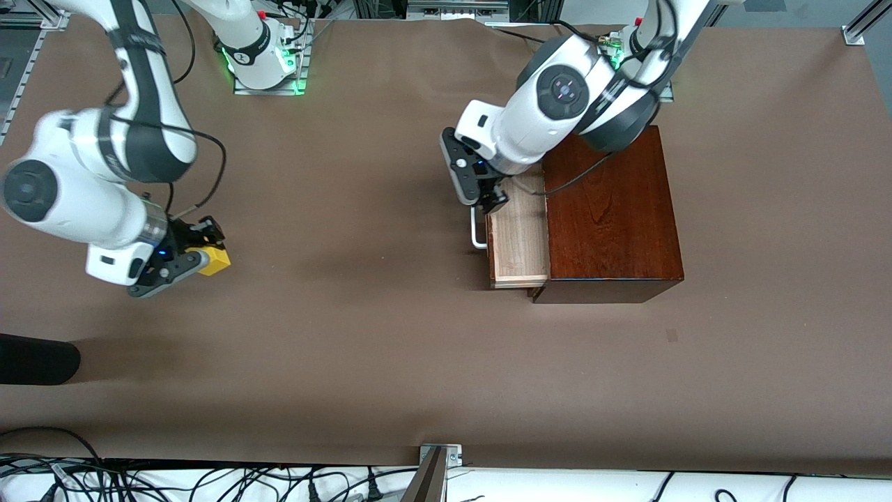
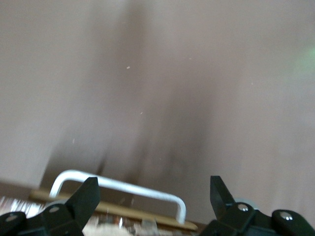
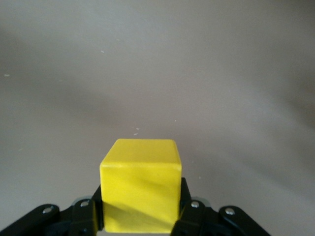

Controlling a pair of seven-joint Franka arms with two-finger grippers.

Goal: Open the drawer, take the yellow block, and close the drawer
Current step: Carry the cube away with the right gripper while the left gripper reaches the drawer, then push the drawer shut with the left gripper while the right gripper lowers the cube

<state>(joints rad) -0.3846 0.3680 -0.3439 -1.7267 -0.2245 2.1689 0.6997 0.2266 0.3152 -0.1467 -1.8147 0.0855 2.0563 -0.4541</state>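
The drawer [image 1: 519, 237] of the dark reddish-brown wooden box [image 1: 613, 209] stands pulled out, and its pale interior looks empty. Its white bar handle [image 1: 477, 233] faces the right arm's end of the table. My left gripper [image 1: 491, 202] is open, just over the drawer's front edge, at the handle end farther from the front camera. In the left wrist view the handle [image 2: 123, 187] lies between and past my spread fingers [image 2: 86, 196], untouched. My right gripper [image 1: 202, 249] is shut on the yellow block [image 1: 214, 259], well above the table toward the right arm's end. The block [image 3: 140, 184] fills the gap between the fingers.
A black rounded object [image 1: 35, 359] juts in at the right arm's end, nearer the front camera. A metal post [image 1: 432, 474] and cables run along the front edge. Brown table surface [image 1: 362, 279] lies between the two grippers.
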